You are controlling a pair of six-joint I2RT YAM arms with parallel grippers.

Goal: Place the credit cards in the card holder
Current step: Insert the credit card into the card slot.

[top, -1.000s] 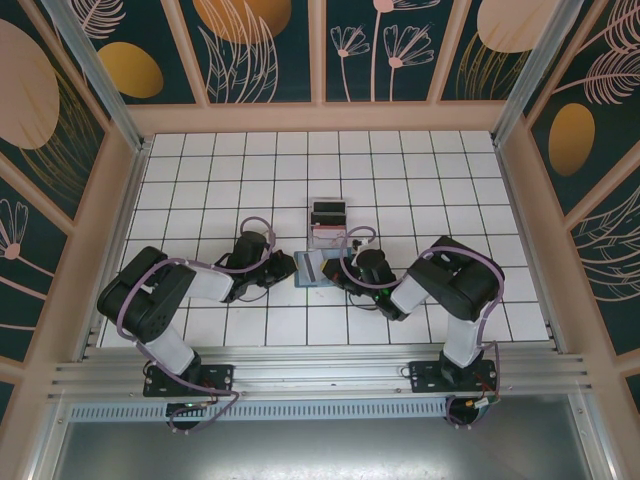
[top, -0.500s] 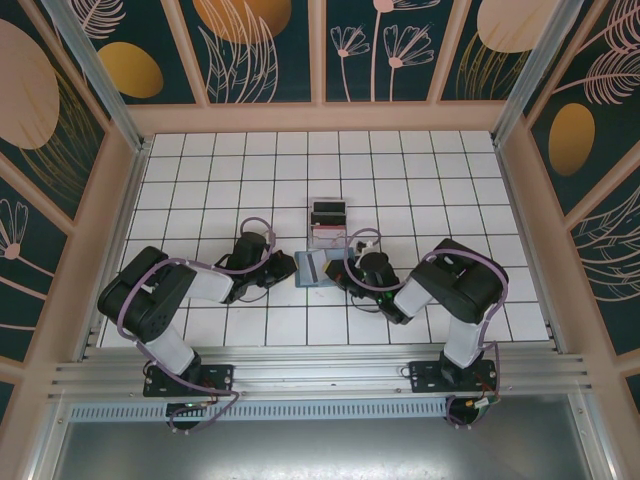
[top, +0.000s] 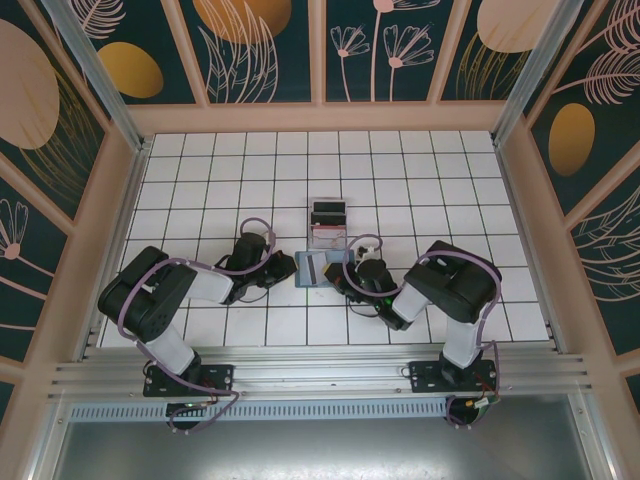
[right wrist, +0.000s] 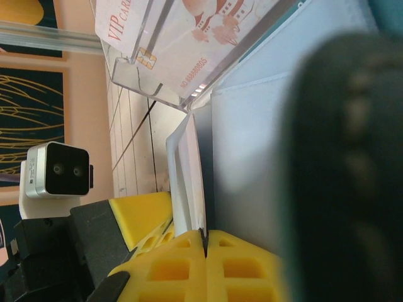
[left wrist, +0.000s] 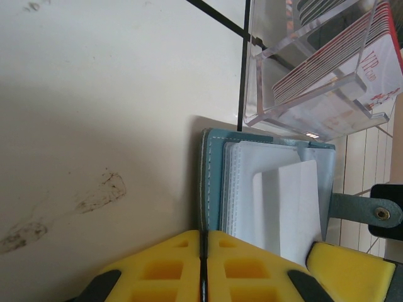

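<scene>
Right gripper (top: 338, 272) is sitting slightly closer to the card holder (top: 311, 268) than a second ago, and its arm's elbow is swinging leftward. The holder itself is lying where it was, open on the tiled table (top: 200, 180), between the two grippers.

Left gripper (top: 288, 268) is pressing in at the holder's left edge. In the left wrist view its yellow pads (left wrist: 164, 264) are almost together at the edge of the teal stitched cover, not clamped.

In the right wrist view the right gripper's jaws are standing together, pinching a white card over the holder's sleeve.

Credit cards (left wrist: 327, 60), red-striped and marked VIP, are standing upright in a clear plastic box (top: 328, 222), which is sitting just beyond the holder's far edge, touching or nearly so.
</scene>
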